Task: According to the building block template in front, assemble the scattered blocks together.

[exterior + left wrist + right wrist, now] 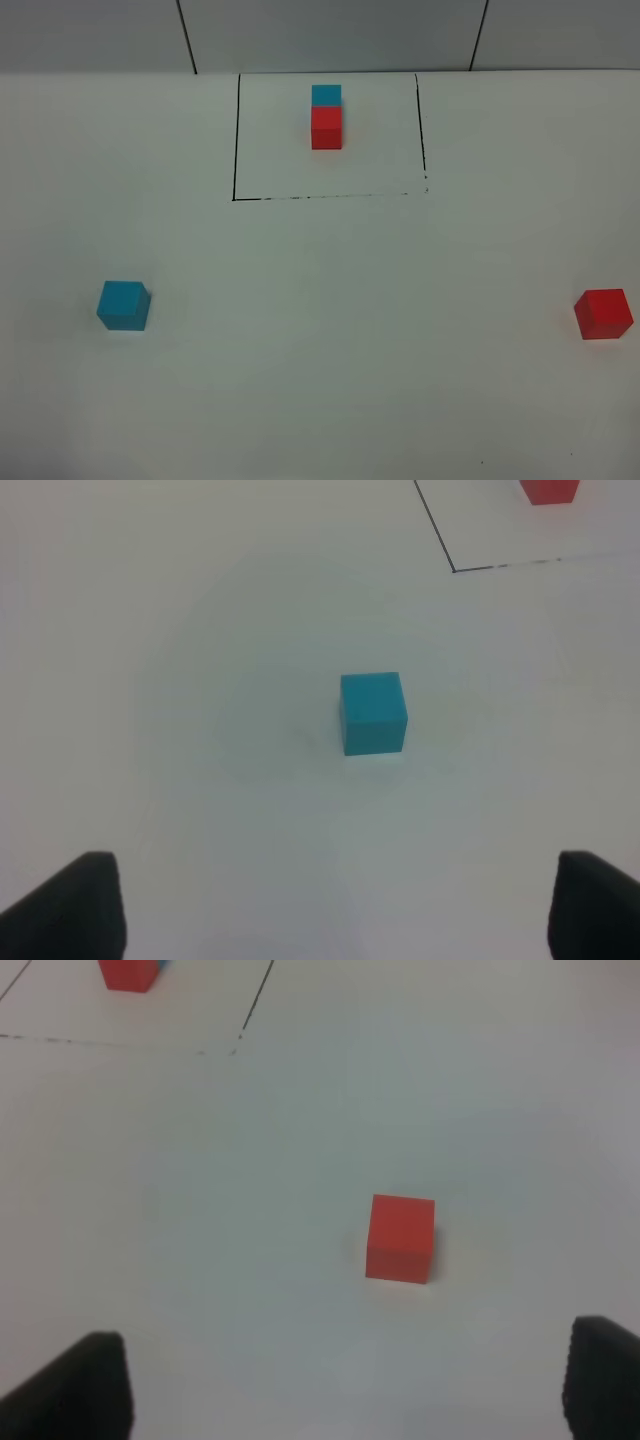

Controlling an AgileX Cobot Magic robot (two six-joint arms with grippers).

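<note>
The template sits inside a black-outlined square (235, 150) at the back: a red block (326, 128) with a blue block (326, 95) touching it behind. A loose blue block (123, 305) lies at the left and shows in the left wrist view (373, 713). A loose red block (603, 313) lies at the right edge and shows in the right wrist view (401, 1237). Neither arm shows in the exterior high view. My left gripper (330, 910) is open, well short of the blue block. My right gripper (345, 1390) is open, short of the red block.
The white table (330, 330) fills the view, with a grey wall (320, 30) behind it. The template's red block shows in a corner of the left wrist view (548, 490) and of the right wrist view (127, 974).
</note>
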